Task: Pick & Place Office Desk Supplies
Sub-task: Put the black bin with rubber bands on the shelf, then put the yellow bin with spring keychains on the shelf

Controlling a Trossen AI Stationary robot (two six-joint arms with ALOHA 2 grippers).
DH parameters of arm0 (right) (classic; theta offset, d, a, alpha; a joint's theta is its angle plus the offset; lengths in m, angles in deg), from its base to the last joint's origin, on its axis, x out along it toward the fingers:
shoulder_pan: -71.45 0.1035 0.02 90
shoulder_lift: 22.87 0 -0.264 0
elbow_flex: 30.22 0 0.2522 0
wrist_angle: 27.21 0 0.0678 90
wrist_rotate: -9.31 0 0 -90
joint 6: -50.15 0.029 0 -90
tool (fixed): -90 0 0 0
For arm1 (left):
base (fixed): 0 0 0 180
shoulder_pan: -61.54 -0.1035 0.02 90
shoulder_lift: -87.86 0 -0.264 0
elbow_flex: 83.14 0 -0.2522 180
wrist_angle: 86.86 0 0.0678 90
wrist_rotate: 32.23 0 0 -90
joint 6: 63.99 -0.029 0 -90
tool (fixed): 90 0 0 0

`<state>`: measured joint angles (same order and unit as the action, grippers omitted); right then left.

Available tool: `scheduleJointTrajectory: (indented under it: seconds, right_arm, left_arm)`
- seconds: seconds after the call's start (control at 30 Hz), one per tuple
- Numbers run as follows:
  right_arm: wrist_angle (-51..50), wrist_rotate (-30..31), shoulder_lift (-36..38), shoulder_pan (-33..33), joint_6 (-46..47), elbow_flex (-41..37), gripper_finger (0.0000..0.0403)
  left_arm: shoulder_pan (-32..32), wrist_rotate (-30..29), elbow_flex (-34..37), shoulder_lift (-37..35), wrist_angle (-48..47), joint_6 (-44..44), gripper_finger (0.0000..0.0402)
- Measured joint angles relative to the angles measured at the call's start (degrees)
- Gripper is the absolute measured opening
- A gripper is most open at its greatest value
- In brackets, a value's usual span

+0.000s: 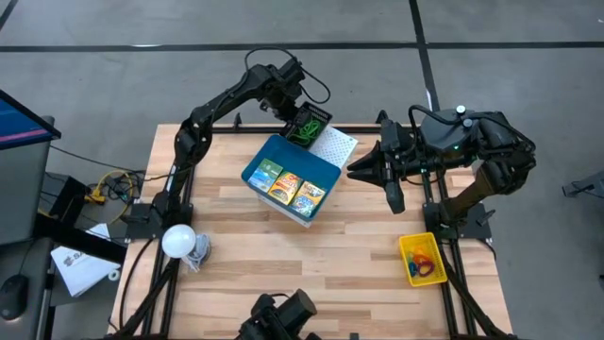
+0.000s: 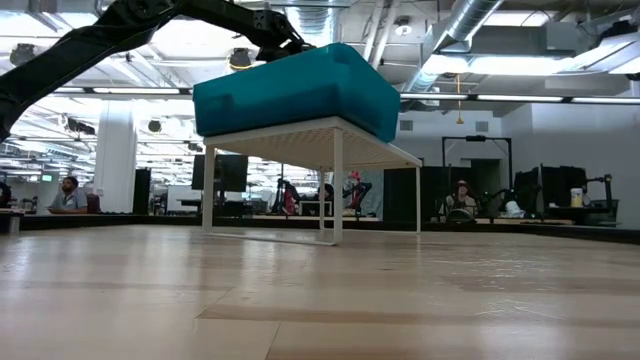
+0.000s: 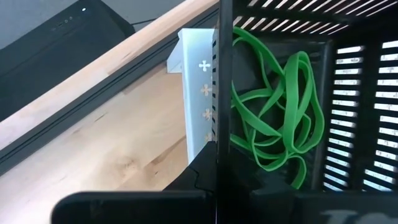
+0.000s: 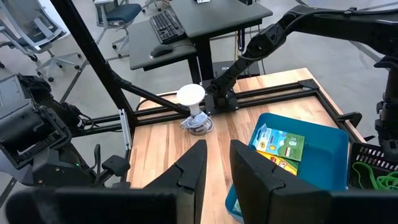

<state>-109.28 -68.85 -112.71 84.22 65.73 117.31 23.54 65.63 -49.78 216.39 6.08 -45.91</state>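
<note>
The left gripper is closed on the wall of the black mesh tray, holding it at the far edge of the wooden table. In the left wrist view the tray's dark slotted wall stands straight ahead of the gripper, and a tangle of green rubber-band loops lies inside the tray, just past the gripped wall. Just beside that tray, toward the near side of the table, the blue plastic tray rests on a white perforated stand; the low view shows the stand's thin legs lifting the blue tray clear of the table. Three small crayon packs lie side by side in the blue tray.

The right gripper hangs above the table, well apart from the blue tray on its right side, its fingers slightly parted and holding nothing. Nearer the front right corner, beyond this gripper, the yellow mesh tray holds orange and blue loops. A white round bulb-like object sits near the table's left edge.
</note>
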Motion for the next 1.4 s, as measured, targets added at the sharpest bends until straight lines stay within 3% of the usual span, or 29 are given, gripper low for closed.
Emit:
scheduleJointTrajectory:
  seconds: [0.57,1.07,1.4]
  right_arm:
    - [0.00,-0.02,0.00,0.07,-0.10,0.00,0.0069]
    - [0.06,0.02,0.00,1.51,0.32,0.00,0.0069]
    - [-0.24,0.04,-0.02,1.51,0.48,0.00,0.0069]
  left_arm:
    - [0.15,-0.11,0.00,0.00,0.27,0.18,0.0005]
    - [0.20,0.13,0.00,-0.02,1.49,0.18,0.0106]
    - [0.09,0.31,-0.02,-1.07,4.07,0.05,0.0144]
